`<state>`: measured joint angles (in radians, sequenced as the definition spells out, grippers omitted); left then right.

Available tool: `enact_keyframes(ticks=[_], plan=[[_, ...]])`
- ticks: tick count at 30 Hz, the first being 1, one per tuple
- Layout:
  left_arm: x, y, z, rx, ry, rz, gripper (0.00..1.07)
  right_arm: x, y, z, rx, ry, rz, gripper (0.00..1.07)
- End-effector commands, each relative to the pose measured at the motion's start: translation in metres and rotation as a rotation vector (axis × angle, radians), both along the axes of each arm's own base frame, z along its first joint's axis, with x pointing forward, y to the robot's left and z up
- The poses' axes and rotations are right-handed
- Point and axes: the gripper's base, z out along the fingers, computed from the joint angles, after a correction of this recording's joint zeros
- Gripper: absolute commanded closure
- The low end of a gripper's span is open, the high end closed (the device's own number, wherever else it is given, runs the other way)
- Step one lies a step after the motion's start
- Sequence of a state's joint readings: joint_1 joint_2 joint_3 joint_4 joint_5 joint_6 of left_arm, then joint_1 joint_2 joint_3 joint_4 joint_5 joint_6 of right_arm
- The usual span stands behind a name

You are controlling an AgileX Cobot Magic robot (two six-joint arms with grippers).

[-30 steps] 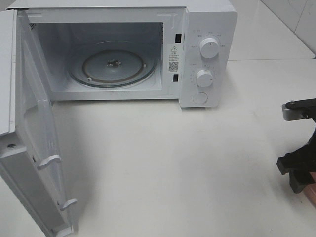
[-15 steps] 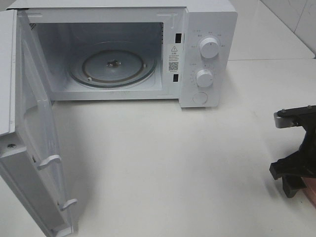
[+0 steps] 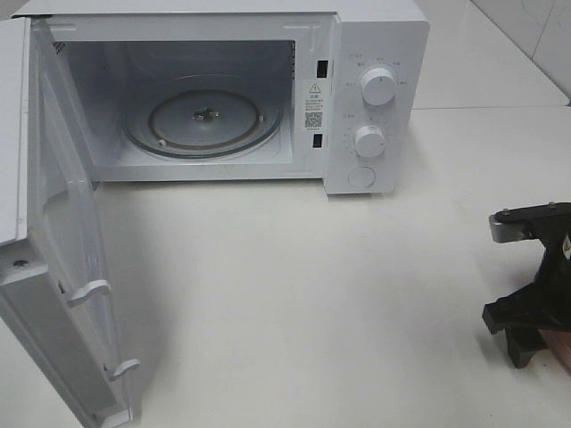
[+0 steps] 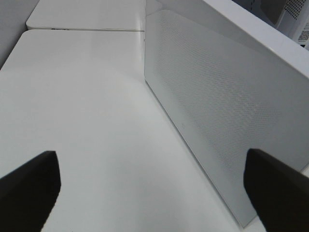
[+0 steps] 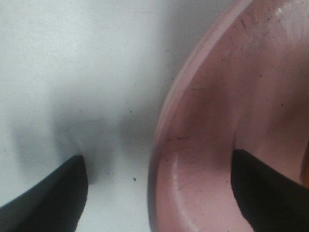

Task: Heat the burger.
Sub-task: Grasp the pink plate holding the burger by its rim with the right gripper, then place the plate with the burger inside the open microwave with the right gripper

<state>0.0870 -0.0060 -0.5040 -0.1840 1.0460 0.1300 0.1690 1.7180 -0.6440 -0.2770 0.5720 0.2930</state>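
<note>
Microwave (image 3: 397, 45), one, carries two knobs (image 3: 378, 86) (image 3: 368, 140); one pink plate (image 5: 207, 145) lies apart.

The right arm (image 3: 546, 218) is seen at the right edge of the exterior high view, with its wrist bent so that the right gripper (image 3: 533, 334) is pointed steeply downward. In the right wrist view its two dark fingers (image 5: 46, 198) are spread wide apart, and nothing is clasped between them. The left gripper (image 4: 152, 193) is likewise shown wide open in the left wrist view, its black fingertips (image 4: 29, 191) set far apart with nothing gripped.
</note>
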Motion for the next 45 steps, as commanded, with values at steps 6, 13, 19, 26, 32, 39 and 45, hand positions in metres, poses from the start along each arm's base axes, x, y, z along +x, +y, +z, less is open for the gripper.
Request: enact_keyframes(ticks=[6, 13, 19, 26, 32, 39, 45], plan=[[-0.0029, -0.0002, 0.0005, 0.002, -0.028, -0.006, 0.09, 0.0001, -0.0019, -0.0008, -0.001, -0.010, -0.005, 0.31], [-0.0029, -0.0002, 0.0005, 0.002, -0.028, -0.006, 0.09, 0.0001, -0.0017, -0.0008, 0.000, -0.010, -0.008, 0.41], [-0.0029, -0.0002, 0.0005, 0.002, -0.028, -0.006, 0.09, 0.0000, -0.0018, -0.0008, 0.000, -0.011, -0.021, 0.73], [-0.0029, -0.0002, 0.0005, 0.002, -0.028, -0.006, 0.09, 0.0016, -0.0013, -0.0009, 0.006, -0.029, -0.017, 1.05], [-0.0029, -0.0002, 0.0005, 0.002, -0.028, -0.006, 0.09, 0.0017, -0.0010, -0.0009, 0.006, -0.030, -0.015, 1.07], [-0.0029, -0.0002, 0.0005, 0.002, -0.028, -0.006, 0.09, 0.0020, -0.0007, -0.0001, 0.007, -0.035, -0.020, 1.07], [-0.0029, -0.0002, 0.0005, 0.002, -0.028, -0.006, 0.09, 0.0021, -0.0033, 0.0057, -0.019, -0.059, -0.030, 1.07]])
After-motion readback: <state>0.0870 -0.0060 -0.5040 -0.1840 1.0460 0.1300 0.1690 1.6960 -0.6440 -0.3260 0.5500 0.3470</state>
